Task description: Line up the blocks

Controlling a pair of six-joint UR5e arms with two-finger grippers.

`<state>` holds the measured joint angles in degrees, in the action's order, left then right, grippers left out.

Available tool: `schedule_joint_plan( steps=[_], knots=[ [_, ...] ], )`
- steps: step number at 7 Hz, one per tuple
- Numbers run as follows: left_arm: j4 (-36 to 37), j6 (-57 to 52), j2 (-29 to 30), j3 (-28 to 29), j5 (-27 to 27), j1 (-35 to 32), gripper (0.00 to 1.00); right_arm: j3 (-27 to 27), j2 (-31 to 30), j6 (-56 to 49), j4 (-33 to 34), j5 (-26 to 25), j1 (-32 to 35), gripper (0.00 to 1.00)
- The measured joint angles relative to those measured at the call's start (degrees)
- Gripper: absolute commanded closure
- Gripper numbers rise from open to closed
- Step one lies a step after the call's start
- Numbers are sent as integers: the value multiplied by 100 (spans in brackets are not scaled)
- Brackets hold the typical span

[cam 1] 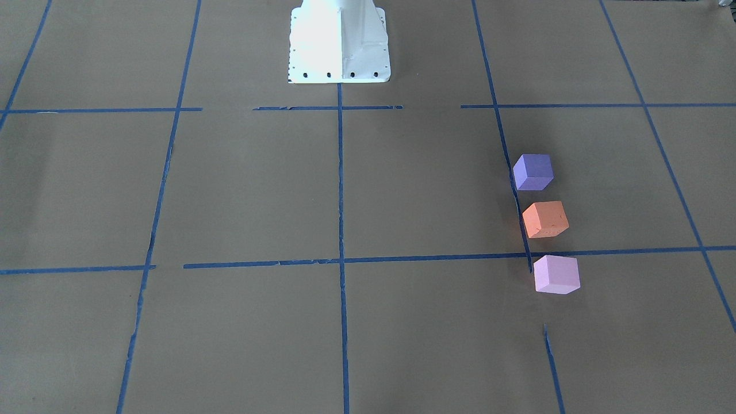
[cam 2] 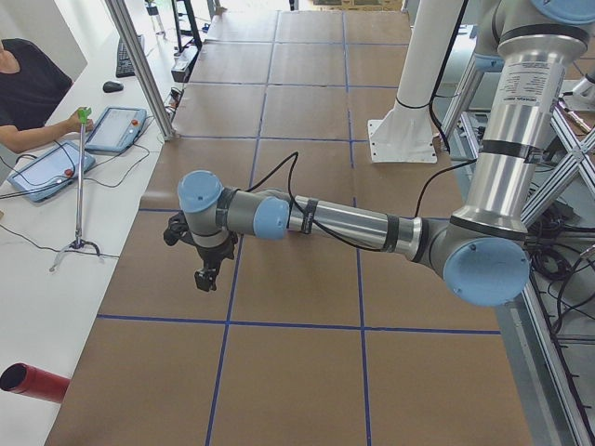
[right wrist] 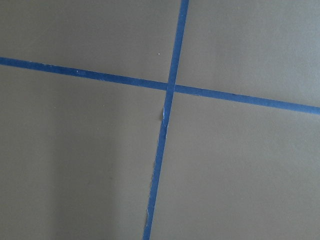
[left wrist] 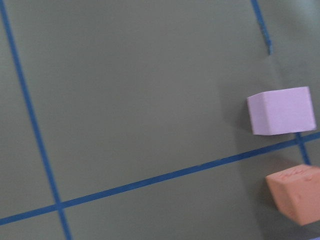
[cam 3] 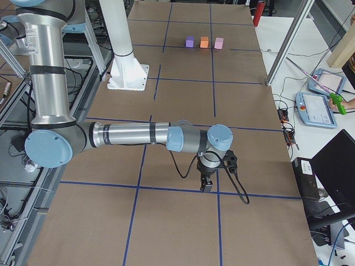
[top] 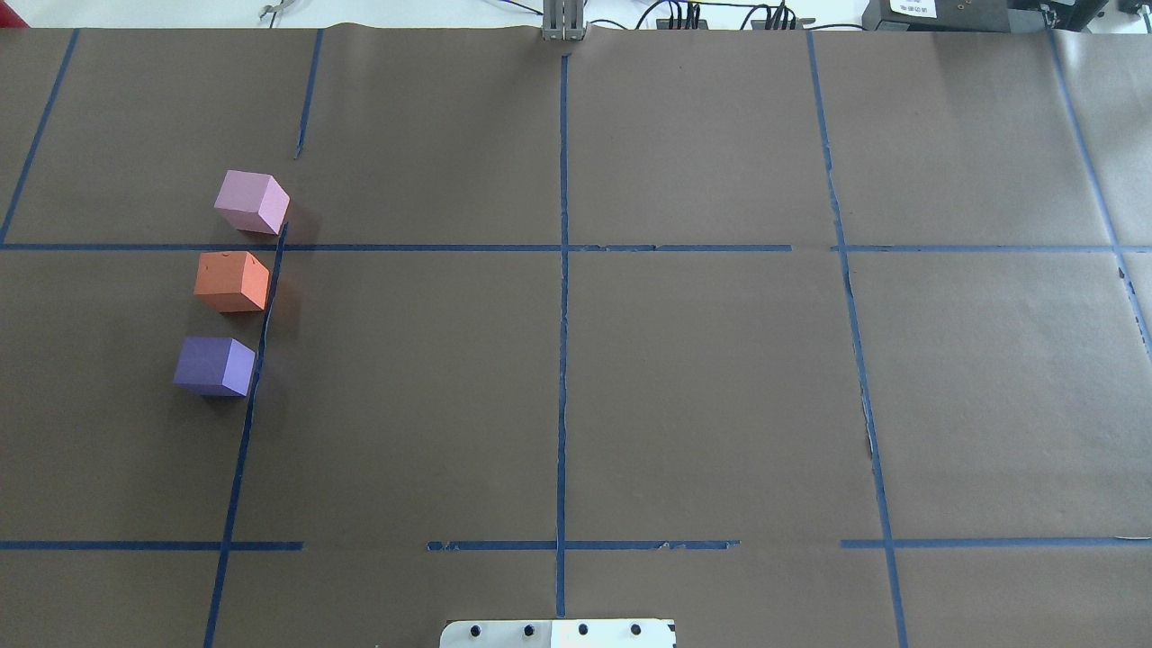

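On the robot's left half of the table [top: 702, 387], covered in brown paper and marked with a blue tape grid [top: 562, 396], the three cubes stand in one straight row running away from the robot; the row follows one of the tape lines, each cube sitting just beside it. The purple block [cam 1: 533, 172] is nearest the robot's white base [cam 1: 339, 43]; the orange block [cam 1: 545, 219] is in the middle; the pink block [cam 1: 556, 274] is farthest out, just past a cross line of tape. The cubes are set apart by narrow gaps, none touching; all rest flat on the paper, each turned slightly out of square with its neighbours.

The left arm [cam 2: 344, 223] is stretched out low over the table; the left gripper [cam 2: 204, 277] points down above the paper; I cannot tell whether its jaws are wide or narrow. Its wrist camera shows the pink and orange cubes at the edge of view.

The right arm [cam 3: 130, 134] reaches out well apart from the row; the right gripper [cam 3: 207, 185] hangs over a tape line; its jaw state cannot be judged either.
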<state>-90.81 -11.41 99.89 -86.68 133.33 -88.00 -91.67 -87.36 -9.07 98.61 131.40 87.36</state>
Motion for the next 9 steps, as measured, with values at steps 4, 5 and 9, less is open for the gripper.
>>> schedule_joint_plan(
  steps=[4, 5, 9],
  knots=[
    [-581, -199, -572, 654, 48, -495, 0, 0, 0, 1, 0, 0, 0, 0],
    [-676, -205, -683, 654, 54, -538, 0, 0, 0, 0, 0, 0, 0, 0],
    [-694, 47, -1141, 83, 57, -614, 0, 0, 0, 2, 0, 0, 0, 0]
  ],
)
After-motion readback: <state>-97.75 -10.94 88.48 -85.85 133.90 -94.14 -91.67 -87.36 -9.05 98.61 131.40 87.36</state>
